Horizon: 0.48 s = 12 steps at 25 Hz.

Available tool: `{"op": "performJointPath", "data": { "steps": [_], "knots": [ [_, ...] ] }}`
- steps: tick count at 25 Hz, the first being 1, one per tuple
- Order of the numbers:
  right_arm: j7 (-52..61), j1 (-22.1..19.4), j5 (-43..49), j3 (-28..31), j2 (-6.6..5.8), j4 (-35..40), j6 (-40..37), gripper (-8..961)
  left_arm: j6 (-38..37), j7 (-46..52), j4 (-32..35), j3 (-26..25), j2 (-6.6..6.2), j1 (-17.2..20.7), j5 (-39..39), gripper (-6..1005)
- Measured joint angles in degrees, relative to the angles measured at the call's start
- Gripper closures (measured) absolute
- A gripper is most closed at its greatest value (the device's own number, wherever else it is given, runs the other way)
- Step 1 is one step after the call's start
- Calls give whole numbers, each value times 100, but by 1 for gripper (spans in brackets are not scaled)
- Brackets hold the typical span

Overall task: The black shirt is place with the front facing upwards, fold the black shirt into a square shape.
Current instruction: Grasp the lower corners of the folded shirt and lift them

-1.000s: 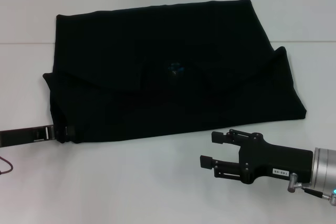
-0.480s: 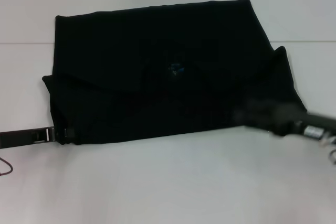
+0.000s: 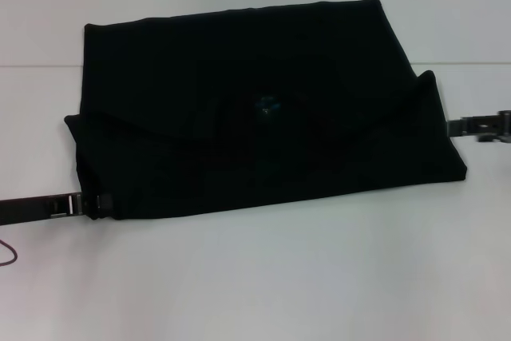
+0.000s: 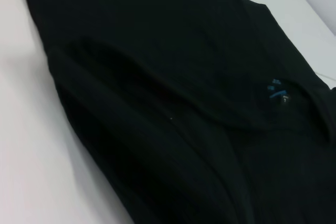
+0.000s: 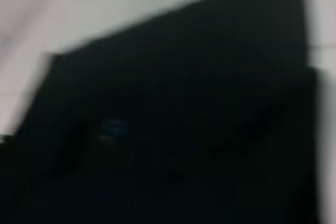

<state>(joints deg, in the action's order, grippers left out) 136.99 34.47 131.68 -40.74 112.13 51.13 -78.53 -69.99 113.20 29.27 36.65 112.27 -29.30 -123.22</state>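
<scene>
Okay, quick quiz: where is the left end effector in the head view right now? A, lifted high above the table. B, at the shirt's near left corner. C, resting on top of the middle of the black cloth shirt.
B: the left end effector sits low at the near left corner of the black cloth shirt.

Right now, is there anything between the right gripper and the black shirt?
No. In the head view the right gripper sits at the black shirt's right edge, with nothing in between.

A plain test bench — bare white tabletop [image 3: 255, 277] — likely a lab.
</scene>
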Motion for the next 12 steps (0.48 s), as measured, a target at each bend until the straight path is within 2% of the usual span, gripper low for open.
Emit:
{"op": "performJointPath", "data": {
  "steps": [1, 2, 6, 12],
  "knots": [
    [399, 229, 859, 202, -26, 142, 2, 160, -25, -14, 0, -6, -6, -3, 4, 967],
    [399, 229, 859, 202, -26, 142, 2, 162, -48, -38, 0, -14, -9, -4, 13, 967],
    [687, 575, 1967, 463, -4, 312, 85, 163, -106, -128, 31, -44, -7, -7, 61, 968],
    [694, 792, 2308, 335, 68, -1, 466, 172, -107, -132, 60, -45, -2, -4, 113, 968]
  ]
}}
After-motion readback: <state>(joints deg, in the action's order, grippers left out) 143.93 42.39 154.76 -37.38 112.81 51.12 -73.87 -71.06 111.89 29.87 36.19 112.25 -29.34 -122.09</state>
